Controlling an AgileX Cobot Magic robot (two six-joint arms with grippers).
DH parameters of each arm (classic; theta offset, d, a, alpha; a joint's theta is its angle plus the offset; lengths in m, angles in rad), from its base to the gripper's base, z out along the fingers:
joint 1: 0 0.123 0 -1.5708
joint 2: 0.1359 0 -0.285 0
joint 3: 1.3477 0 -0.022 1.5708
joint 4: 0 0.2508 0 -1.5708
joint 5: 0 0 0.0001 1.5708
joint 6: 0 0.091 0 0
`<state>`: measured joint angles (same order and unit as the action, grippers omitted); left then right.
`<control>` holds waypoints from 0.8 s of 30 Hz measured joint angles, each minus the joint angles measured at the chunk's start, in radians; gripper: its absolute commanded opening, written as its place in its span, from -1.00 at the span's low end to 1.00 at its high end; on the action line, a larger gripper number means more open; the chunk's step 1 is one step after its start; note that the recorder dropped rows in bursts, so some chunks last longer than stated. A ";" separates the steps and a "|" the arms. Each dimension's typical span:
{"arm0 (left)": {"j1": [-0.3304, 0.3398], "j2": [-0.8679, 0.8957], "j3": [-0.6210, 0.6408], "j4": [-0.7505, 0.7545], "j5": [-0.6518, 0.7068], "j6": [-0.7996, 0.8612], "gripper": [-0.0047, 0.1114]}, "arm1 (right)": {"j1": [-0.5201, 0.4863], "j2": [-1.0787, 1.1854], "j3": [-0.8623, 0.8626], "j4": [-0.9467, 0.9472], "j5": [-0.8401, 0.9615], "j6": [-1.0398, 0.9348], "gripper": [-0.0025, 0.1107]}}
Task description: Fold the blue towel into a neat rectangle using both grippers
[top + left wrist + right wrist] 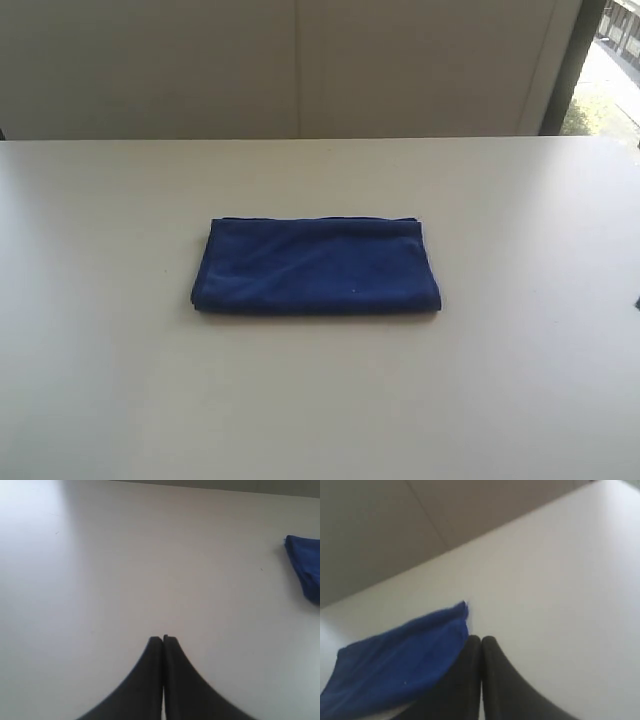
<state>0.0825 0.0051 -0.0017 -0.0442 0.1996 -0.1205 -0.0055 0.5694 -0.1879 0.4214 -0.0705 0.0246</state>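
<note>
Blue towel (pixel 316 267) lies flat on the pale table (pixel 100 400), folded into a wide rectangle, edges roughly lined up, long sides slightly uneven at the near corners. Left gripper (pixel 163 639): the two black fingers pressed together tip to tip, nothing between them, bare tabletop under and ahead of them. From this claw the towel sits well apart, off to the side toward the other arm; only one dark blue corner (pixel 306 572) shows at the frame edge. Right gripper (pixel 481 639): fingers likewise together, holding nothing. Here the towel (pixel 395 665) only appears beside the fingertips and lies well away from the claw, which is high above the table; cloth and finger do not touch. Beyond this claw, open table runs to a plain grey wall (pixel 395 530).
</note>
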 measured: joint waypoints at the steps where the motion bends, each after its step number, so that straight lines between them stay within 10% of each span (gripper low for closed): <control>1: 0.000 0.000 0.000 0.000 0.000 0.000 -0.92 | -0.021 -0.045 0.000 0.000 0.002 -0.025 -0.96; 14: 0.000 0.000 0.000 0.000 0.002 0.000 -0.92 | -0.239 -0.563 0.008 -0.012 -0.057 -0.070 -0.96; 19: 0.000 0.000 0.000 0.000 0.002 0.000 -0.92 | -0.241 -0.567 0.125 -0.407 -0.116 0.131 -0.96; 24: 0.000 0.000 0.000 0.000 0.002 -0.002 -0.92 | -0.241 -0.567 0.183 -0.481 0.255 0.206 -0.96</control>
<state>0.0825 0.0051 -0.0017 -0.0442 0.2014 -0.1221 -0.2468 0.0020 -0.0053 -0.0592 0.1847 0.2307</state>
